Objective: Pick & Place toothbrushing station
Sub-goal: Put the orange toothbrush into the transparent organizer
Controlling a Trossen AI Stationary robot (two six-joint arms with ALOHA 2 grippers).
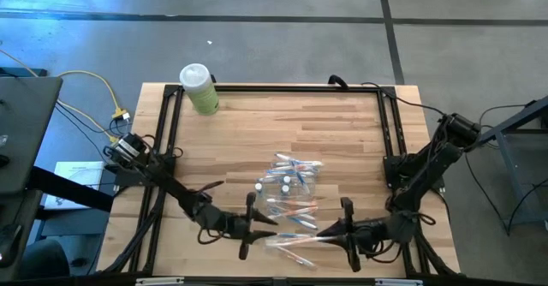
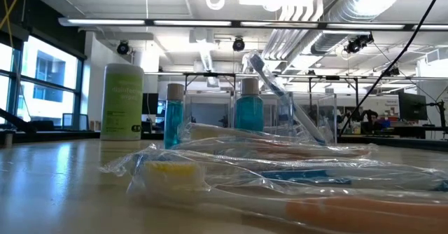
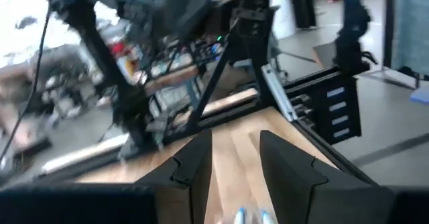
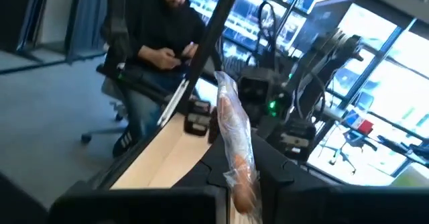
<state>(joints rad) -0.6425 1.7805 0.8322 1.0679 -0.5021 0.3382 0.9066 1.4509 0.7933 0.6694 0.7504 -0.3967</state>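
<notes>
1. By the desk's near edge the right pincer [image 1: 324, 231] is clenched on a wrapped orange brush [image 4: 236, 140], its end lifted clear of the desk [image 1: 342, 123].
2. The left pincer [image 1: 272, 226], also near that edge, stands half released; I cannot tell if it holds anything.
3. The heap of wrapped brushes [image 1: 291, 192] and small bottles [image 2: 248, 108] lies just beyond, mid-desk.
4. This looks like the carrying step; next, hand the brush over to the left pincer.
5. A green bottle [image 1: 199, 89] stands at the far left corner.
</notes>
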